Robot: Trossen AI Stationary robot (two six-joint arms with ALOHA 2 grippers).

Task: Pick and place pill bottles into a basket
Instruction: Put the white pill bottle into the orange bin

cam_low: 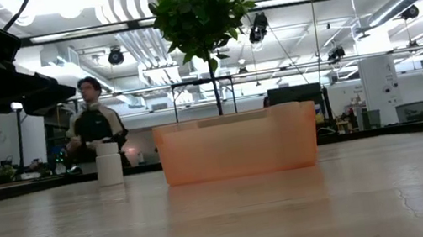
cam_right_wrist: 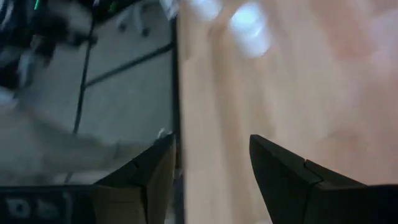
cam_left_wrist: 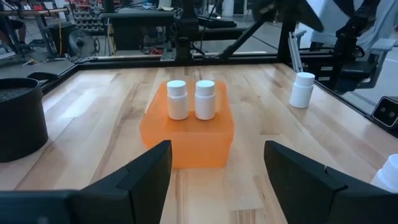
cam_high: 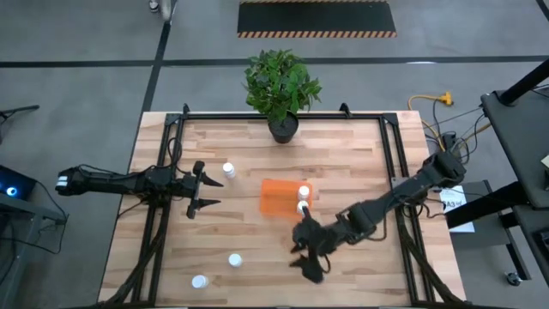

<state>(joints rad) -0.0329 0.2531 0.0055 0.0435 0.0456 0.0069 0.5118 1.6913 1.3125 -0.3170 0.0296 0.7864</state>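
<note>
The orange basket [cam_high: 276, 198] lies mid-table. Two white pill bottles [cam_high: 304, 190] [cam_high: 302, 207] stand upright at its right end; they also show in the left wrist view [cam_left_wrist: 178, 99] [cam_left_wrist: 205, 99]. Another bottle [cam_high: 229, 170] stands on the table left of the basket. Two more [cam_high: 235, 259] [cam_high: 199, 281] stand near the front edge. A further bottle [cam_left_wrist: 303, 89] shows beyond the basket in the left wrist view. My left gripper [cam_high: 201, 190] is open and empty, left of the basket and pointing at it. My right gripper [cam_high: 303, 257] is open and empty, just nearer than the basket's right end.
A potted plant in a black pot [cam_high: 282, 127] stands at the table's far edge behind the basket. Black frame rails [cam_high: 396, 154] run along the table's sides. A person [cam_low: 93, 120] shows in the room beyond the table.
</note>
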